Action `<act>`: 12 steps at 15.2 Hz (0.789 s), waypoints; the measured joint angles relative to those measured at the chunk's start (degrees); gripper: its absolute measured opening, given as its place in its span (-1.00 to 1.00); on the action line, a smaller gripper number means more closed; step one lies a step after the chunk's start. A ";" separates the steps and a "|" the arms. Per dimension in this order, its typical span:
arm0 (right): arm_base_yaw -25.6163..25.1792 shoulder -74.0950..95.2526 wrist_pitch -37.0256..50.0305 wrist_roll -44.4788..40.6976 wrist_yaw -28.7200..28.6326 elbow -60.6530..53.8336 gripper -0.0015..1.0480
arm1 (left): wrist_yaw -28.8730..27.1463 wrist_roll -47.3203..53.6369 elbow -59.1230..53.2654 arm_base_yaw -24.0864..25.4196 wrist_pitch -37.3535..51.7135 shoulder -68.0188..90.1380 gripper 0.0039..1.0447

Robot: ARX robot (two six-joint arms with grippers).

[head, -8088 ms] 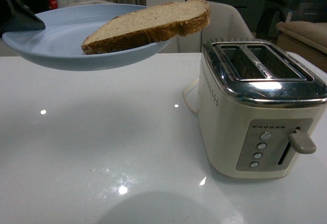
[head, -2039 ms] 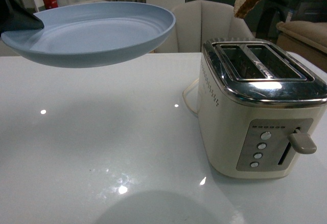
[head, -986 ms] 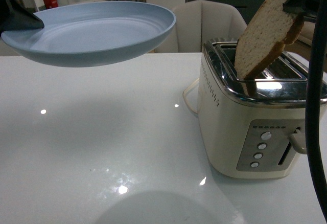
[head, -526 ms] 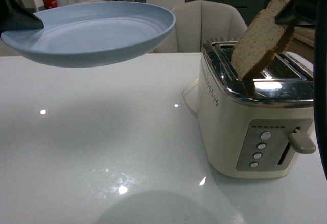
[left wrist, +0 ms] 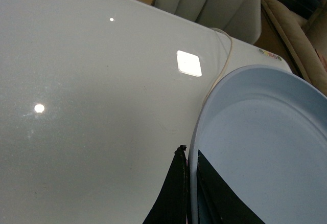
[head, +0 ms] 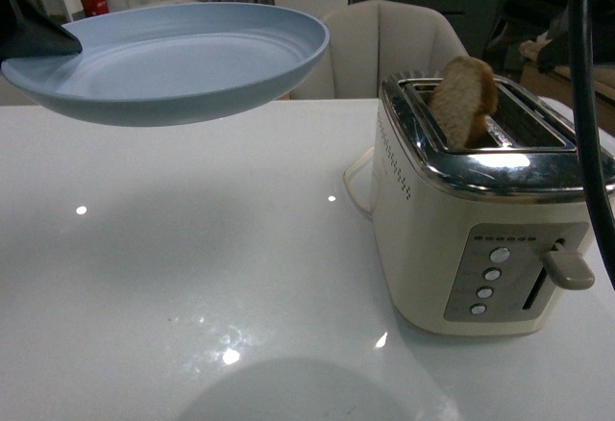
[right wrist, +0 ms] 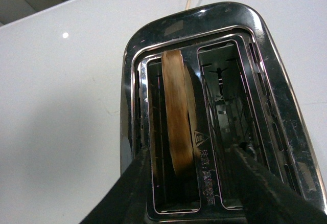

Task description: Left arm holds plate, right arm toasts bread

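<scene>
Bread [head: 463, 100] sits in the toaster [head: 432, 219] slot nearer the plate [head: 173, 65], top poking out, leaning. Right hand [right wrist: 190, 155] spread wide above it; left hand [left wrist: 190, 183] pinches plate rim. Risk: leaning slice jams when lever [head: 569, 269] drops.

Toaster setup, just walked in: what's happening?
The left hand grips the rim of the empty pale blue plate, holding it above the white table. The bread slice stands in one slot of the cream toaster, top sticking out. The right hand hovers open above it. The lever looks up.
</scene>
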 joint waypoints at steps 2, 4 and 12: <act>-0.09 0.00 0.72 0.02 0.04 -0.04 0.34 | 0.00 0.00 0.00 0.00 0.00 0.00 -0.95; -0.09 -0.22 1.92 0.00 0.37 -0.79 0.87 | 0.00 0.02 0.00 0.00 0.00 0.00 -0.95; -0.42 -18.23 12.55 -3.43 1.66 -15.74 0.88 | 0.00 0.02 0.00 0.00 0.02 0.00 -0.95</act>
